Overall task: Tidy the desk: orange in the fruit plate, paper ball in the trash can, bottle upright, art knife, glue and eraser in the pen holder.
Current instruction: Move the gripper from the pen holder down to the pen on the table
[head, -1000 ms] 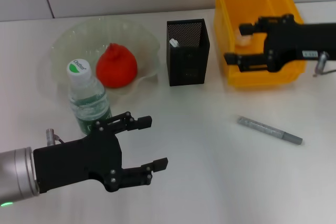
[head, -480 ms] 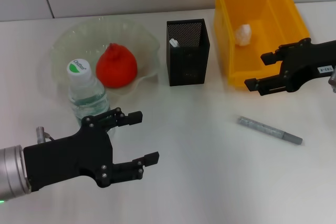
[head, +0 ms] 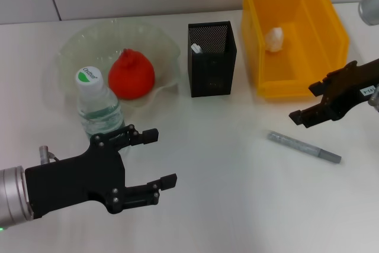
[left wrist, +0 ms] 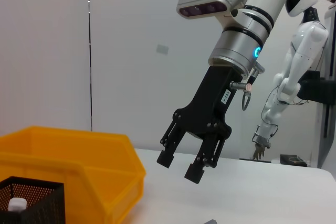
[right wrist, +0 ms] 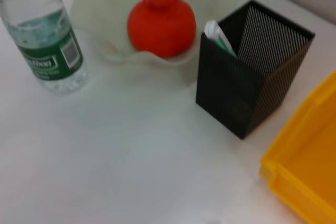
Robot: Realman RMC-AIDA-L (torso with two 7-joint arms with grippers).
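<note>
Nearest, the left gripper (head: 151, 161) is held spread and empty just short of the bottle (head: 99, 108), which is stood upright, its cap print too small to be read. Beyond its fingertips, the orange (head: 131, 74) is seated in the fruit plate (head: 71, 45). The right gripper (head: 308, 103) is parted, empty, above the art knife (head: 304, 147) judged next; beyond it, the paper ball (head: 274, 38) is lodged in the trash can (head: 328, 25).
</note>
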